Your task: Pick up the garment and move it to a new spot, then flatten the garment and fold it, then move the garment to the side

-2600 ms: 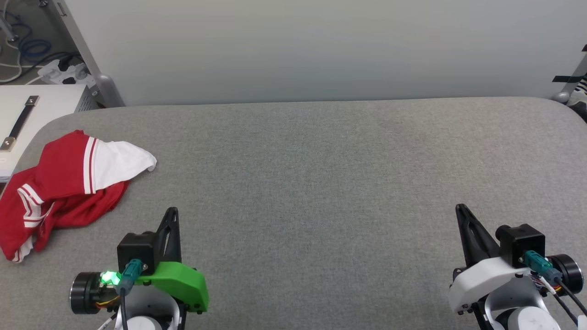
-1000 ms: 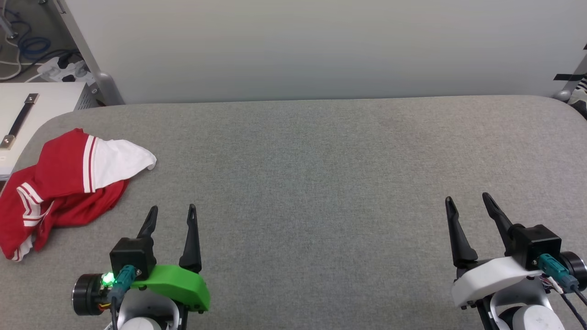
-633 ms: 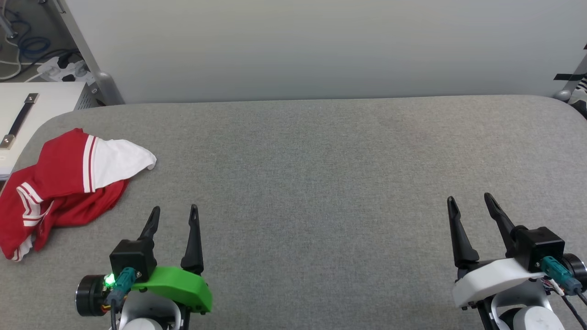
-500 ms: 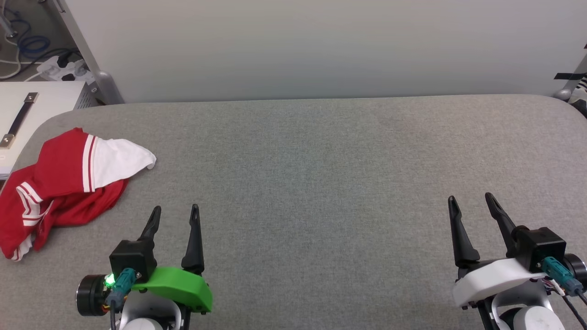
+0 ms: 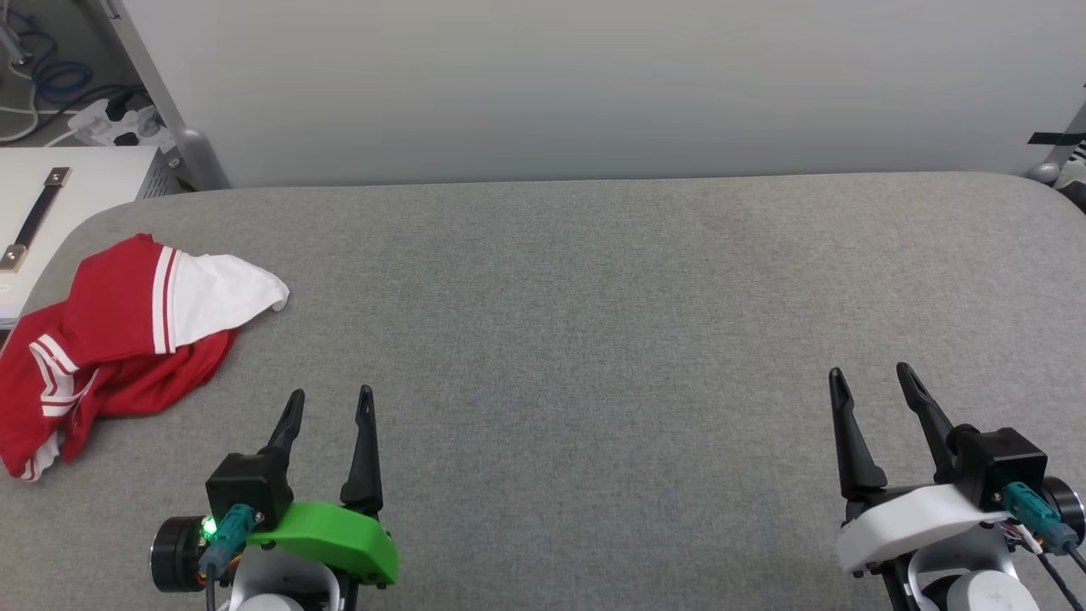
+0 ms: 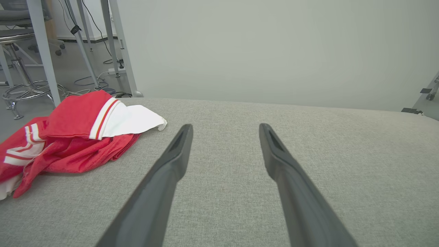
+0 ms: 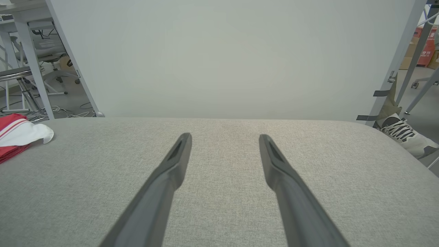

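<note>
The garment [image 5: 119,339] is a red jersey with white sleeves and striped trim, lying crumpled at the far left edge of the grey table [image 5: 594,297]. In the left wrist view the garment [image 6: 75,133] sits up and to the left of my fingers. My left gripper [image 5: 329,397] stands open and empty, to the right of the garment and nearer me, apart from it. Far off at the lower right, my right gripper [image 5: 870,373] is open and holds nothing. The right wrist view catches a corner of the garment [image 7: 20,135] at its left edge.
A white cabinet [image 5: 51,204] with a dark handle stands beyond the table's left edge. A pale wall panel [image 5: 594,85] rises behind the table. A person's shoe [image 7: 401,135] and metal frame legs [image 7: 408,51] are off the table's right end.
Both grippers went from shut to open between the earliest frame and one second ago. Since then the left gripper has drifted slightly nearer me and to the right. The garment lies unchanged.
</note>
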You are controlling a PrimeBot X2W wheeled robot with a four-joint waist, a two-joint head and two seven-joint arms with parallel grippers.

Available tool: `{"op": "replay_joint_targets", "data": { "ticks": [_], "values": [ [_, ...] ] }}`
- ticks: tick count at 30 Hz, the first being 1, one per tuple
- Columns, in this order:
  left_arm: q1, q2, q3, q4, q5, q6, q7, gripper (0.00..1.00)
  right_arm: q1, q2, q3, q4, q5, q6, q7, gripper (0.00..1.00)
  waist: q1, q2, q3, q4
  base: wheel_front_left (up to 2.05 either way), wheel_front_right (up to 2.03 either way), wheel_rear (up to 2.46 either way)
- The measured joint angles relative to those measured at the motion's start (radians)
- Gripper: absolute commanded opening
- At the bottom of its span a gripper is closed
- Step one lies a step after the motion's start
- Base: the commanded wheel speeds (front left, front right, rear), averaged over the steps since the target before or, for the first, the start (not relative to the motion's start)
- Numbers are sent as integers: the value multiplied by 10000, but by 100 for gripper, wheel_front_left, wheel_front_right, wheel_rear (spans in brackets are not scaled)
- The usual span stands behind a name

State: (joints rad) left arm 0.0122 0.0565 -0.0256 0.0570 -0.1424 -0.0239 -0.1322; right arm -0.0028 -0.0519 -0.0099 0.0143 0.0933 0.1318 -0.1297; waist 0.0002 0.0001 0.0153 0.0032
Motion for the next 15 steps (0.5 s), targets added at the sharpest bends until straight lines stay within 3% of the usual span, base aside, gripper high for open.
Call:
{"op": "replay_joint_targets", "data": {
  "ticks": [15],
  "values": [
    [6, 0, -38, 96, -309, -86, -295, 100, 0, 0, -6, 123, 174, 0, -334, 100, -1, 0, 37, 59, 0, 0, 0]
  ]
}}
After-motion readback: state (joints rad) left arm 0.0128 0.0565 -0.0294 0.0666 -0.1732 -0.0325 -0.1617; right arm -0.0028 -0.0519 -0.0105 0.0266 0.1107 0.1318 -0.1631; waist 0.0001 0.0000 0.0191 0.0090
